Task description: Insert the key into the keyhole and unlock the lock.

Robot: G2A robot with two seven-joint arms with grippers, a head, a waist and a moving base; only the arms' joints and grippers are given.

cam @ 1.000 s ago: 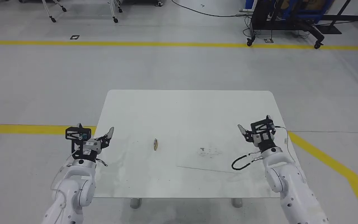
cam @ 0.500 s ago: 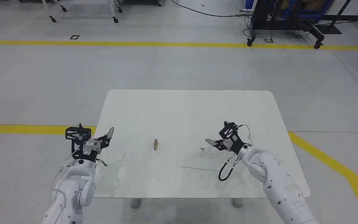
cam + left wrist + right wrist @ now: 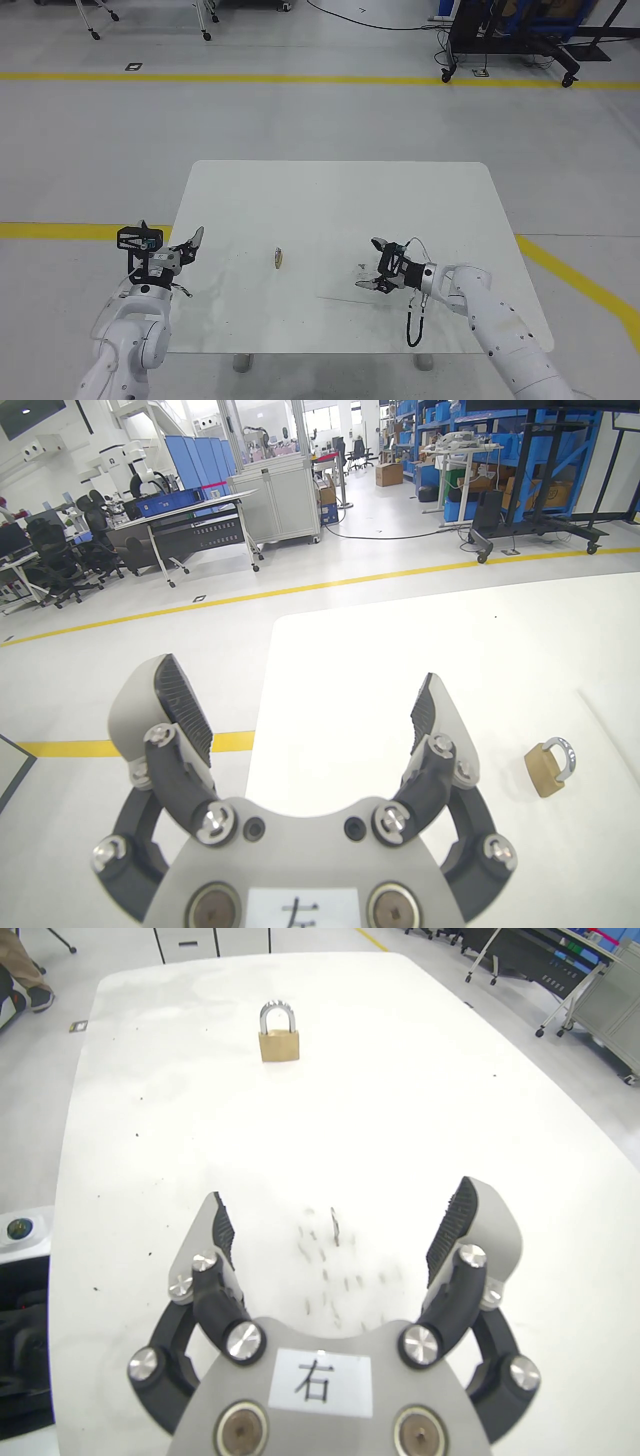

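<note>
A small brass padlock point(image 3: 278, 258) with a silver shackle stands left of the middle of the white table point(image 3: 340, 200); it also shows as the padlock point(image 3: 549, 768) and the padlock point(image 3: 279, 1039). A thin metal key point(image 3: 335, 1225) lies flat on a scuffed patch, just ahead of my right gripper point(image 3: 345, 1223), whose open fingers flank it without touching. From above, the key point(image 3: 362, 268) sits just left of the right gripper point(image 3: 374, 264). My left gripper point(image 3: 300, 705) hangs open and empty at the table's left edge, seen from above as the left gripper point(image 3: 192, 240).
Dark scuff marks point(image 3: 345, 1278) cover the table around the key. A faint sheet edge point(image 3: 360, 300) runs along the table's near side. A black cable point(image 3: 412, 325) loops off the right wrist. Yellow floor tape point(image 3: 60, 230) borders the table.
My right arm swung from the table's right edge inward to the left and came down at the key. The left arm, the padlock and the key stayed put.
</note>
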